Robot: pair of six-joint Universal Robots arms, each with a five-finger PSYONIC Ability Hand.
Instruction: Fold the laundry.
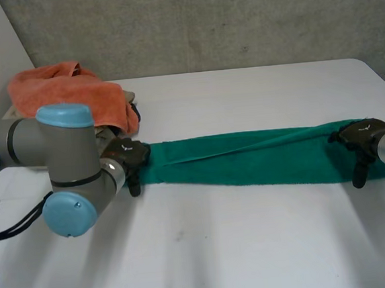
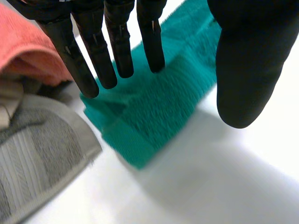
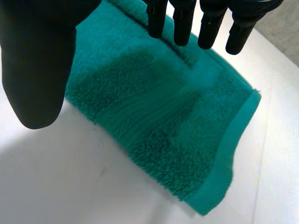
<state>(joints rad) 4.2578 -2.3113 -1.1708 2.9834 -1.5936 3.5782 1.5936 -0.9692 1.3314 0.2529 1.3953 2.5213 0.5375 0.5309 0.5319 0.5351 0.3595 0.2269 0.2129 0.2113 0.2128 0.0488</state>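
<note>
In the head view, the green towel lies on the white table as a long narrow strip, already doubled lengthwise. The left hand sits at one short end and the right hand at the other. An orange towel is heaped on other cloths at the far corner, just behind the left hand. The step in hand appears to be taking hold of the ends so one can be carried over to the other.

In the left wrist view, the left hand is spread. Its straight fingers point down at the towel's end, with the thumb well apart over bare table, so nothing is pinched. A grey towel lies just beside this end. A good grasp would close on both layers at the hem and stay clear of the grey cloth, so that it is not dragged along.

In the right wrist view, the right hand is likewise spread. Its fingers are over the far long edge and the thumb over the near one, with the towel's end flat beneath the palm. Pinching close to the hemmed end, across the full width, should keep the layers aligned. Lifting only a little while travelling should keep the strip from unfolding.
</note>
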